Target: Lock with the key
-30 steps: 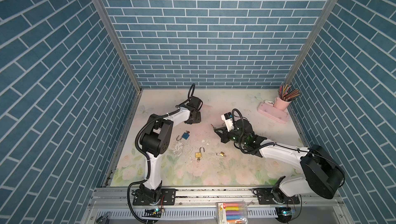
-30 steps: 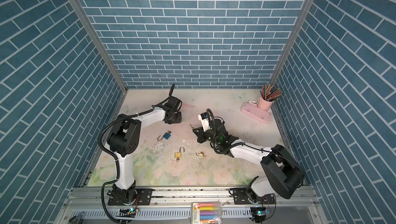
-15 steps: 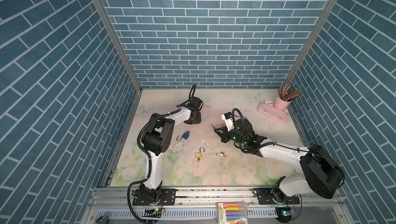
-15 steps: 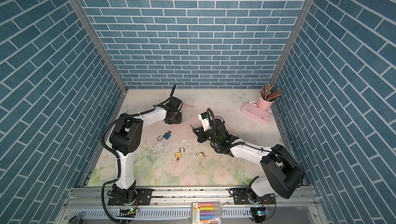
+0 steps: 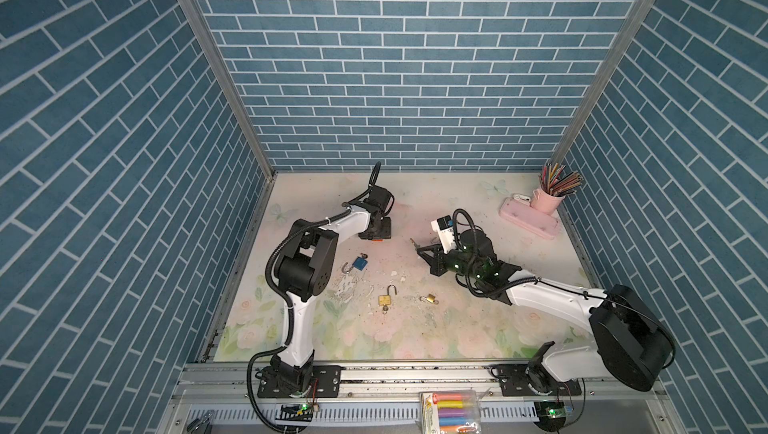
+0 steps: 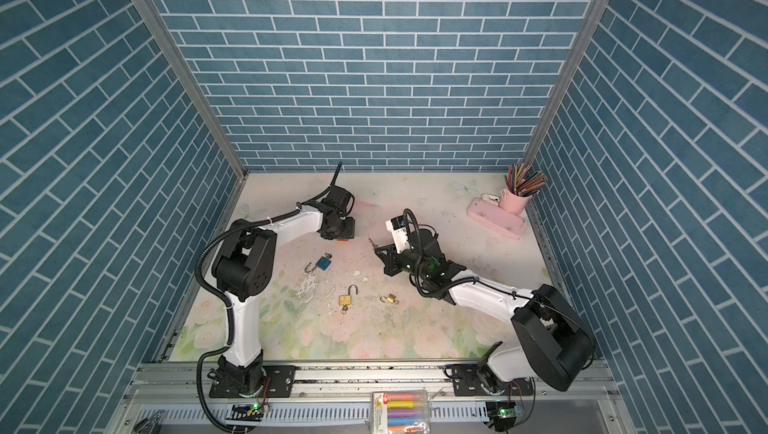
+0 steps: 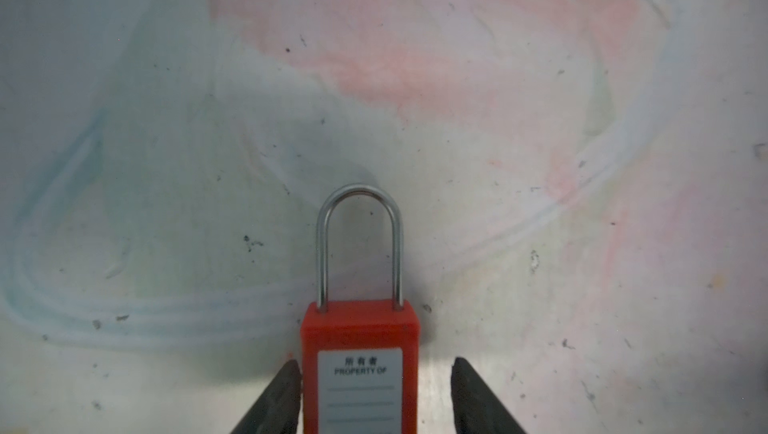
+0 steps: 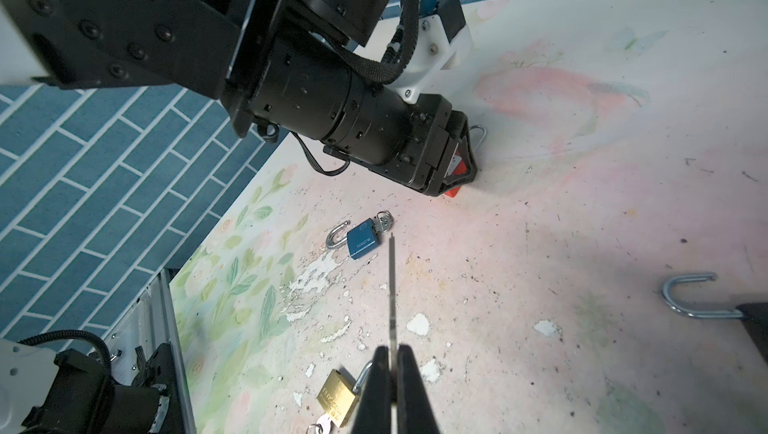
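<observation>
Task's thing: the red padlock [image 7: 359, 369] lies flat on the bench [image 7: 166, 162] between the left fingers [image 7: 469, 390]. Both shackle legs look seated in the body.
Left fingers: released. One touches the body's side and the other stands clear of it.
Right fingers [image 8: 376, 382]: clenched on the key [image 8: 392, 286], its blade sticking straight out past the tips.
Long axis: the padlock runs in line with the left fingers, shackle away from the wrist. The keyhole end lies under that wrist, and the keyhole itself is hidden.
Direction: in a top view the key [image 5: 412, 240] points roughly leftward at the padlock's red corner [image 5: 376, 240], with bare bench between them.
Nearer arm: the left, already at the lock.
Judgement: the key probably needs the keyhole end exposed first.
</observation>
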`<state>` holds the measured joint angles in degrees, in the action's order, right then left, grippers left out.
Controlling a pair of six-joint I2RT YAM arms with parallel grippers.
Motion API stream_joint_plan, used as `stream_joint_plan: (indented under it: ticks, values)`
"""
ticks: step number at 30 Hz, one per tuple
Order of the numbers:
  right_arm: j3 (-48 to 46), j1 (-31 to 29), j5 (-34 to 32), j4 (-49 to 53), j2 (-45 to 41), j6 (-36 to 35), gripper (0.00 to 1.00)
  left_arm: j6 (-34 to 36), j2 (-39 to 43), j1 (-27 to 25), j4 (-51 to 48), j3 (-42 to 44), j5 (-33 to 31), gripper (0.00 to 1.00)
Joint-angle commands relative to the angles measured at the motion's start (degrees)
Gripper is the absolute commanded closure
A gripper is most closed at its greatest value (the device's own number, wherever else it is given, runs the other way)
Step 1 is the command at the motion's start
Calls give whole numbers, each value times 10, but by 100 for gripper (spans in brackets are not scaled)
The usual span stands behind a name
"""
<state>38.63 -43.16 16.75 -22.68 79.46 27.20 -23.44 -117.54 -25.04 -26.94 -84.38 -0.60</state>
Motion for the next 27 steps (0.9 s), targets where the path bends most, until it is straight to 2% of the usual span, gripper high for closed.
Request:
stream_joint_plan:
  ticks: [1, 5, 8, 12, 14, 16, 21, 25, 27]
  values:
    - [9, 5, -3, 14, -14, 14, 100, 7, 80, 2, 18, 3, -3, 39]
    - [32, 12, 2, 42, -9, 27, 100, 20, 181, 5, 25, 4, -37, 38]
    - [69, 17, 6, 96, 10, 22, 100, 33, 274, 19, 46, 39, -67, 36]
    - [127, 30, 26, 158, 65, 18, 100, 34, 417, 64, 100, 150, -75, 29]
    - [157, 35, 42, 173, 99, 8, 100, 32, 483, 95, 130, 215, -58, 21]
    - [194, 40, 58, 190, 137, 5, 100, 49, 531, 121, 146, 264, -31, 20]
    - [292, 50, 107, 215, 247, 26, 100, 71, 563, 162, 121, 317, 6, 14]
    - [345, 51, 124, 214, 317, 41, 100, 43, 568, 165, 126, 343, -56, 14]
    - [365, 53, 121, 217, 343, 45, 100, 28, 568, 165, 131, 350, -56, 13]
